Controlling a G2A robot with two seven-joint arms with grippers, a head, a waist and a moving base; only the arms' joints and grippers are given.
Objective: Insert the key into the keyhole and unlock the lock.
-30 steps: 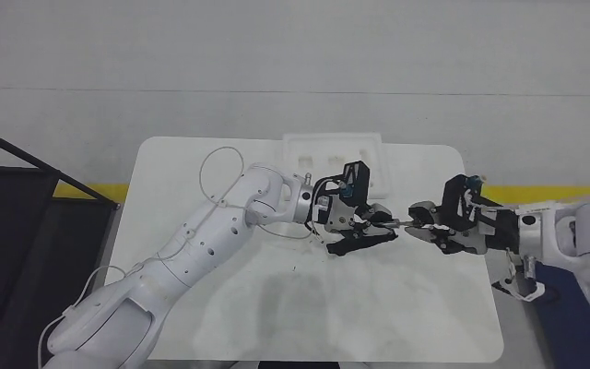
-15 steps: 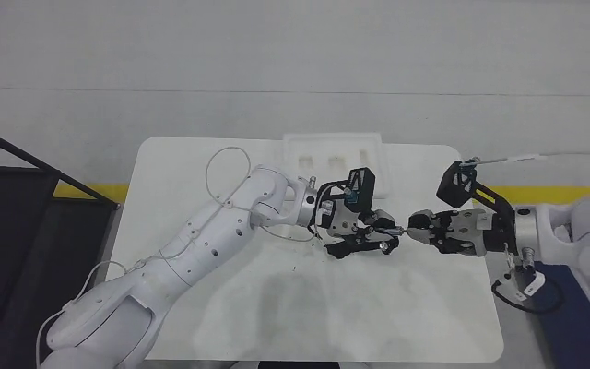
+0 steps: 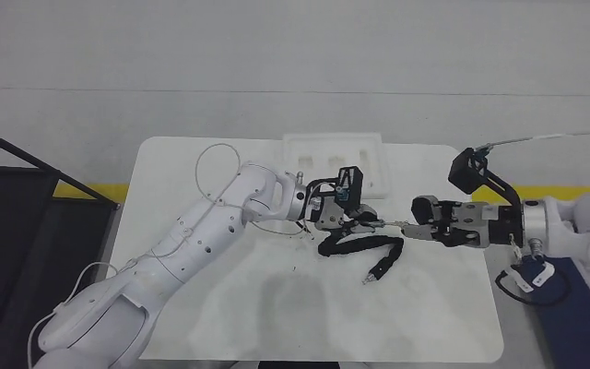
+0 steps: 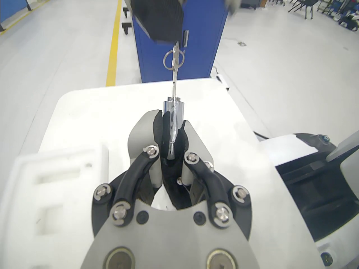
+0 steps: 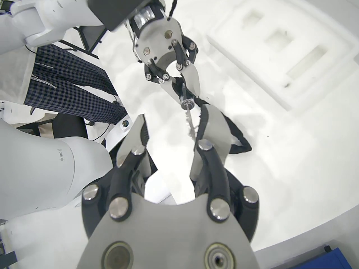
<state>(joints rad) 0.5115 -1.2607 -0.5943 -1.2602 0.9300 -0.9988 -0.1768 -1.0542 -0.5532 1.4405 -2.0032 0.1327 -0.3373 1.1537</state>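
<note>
My left gripper [image 4: 171, 120] is shut on a chrome lock cylinder [image 4: 174, 110] held above the table's middle [image 3: 361, 221]. A key [image 4: 174, 82] with a small ring [image 4: 174, 58] sticks in the cylinder's keyhole, its toothed blade [image 5: 190, 124] showing in the right wrist view. My right gripper [image 5: 174, 116] stands open around the key's outer end, one finger [image 5: 209, 124] close beside it, also seen from above [image 3: 417, 228]. The lock's black cable [image 3: 355, 246] droops onto the table, its metal end [image 3: 371, 273] lying free.
A white foam tray [image 3: 334, 152] with cut-out pockets lies at the table's far edge behind the grippers. The white table [image 3: 230, 304] has bare room toward the front. A blue cabinet [image 4: 179, 26] stands beyond the table's right edge.
The cable's end has come out of the lock and dropped to the table. My left gripper stayed about where it was with the cylinder. The right wrist has turned.
</note>
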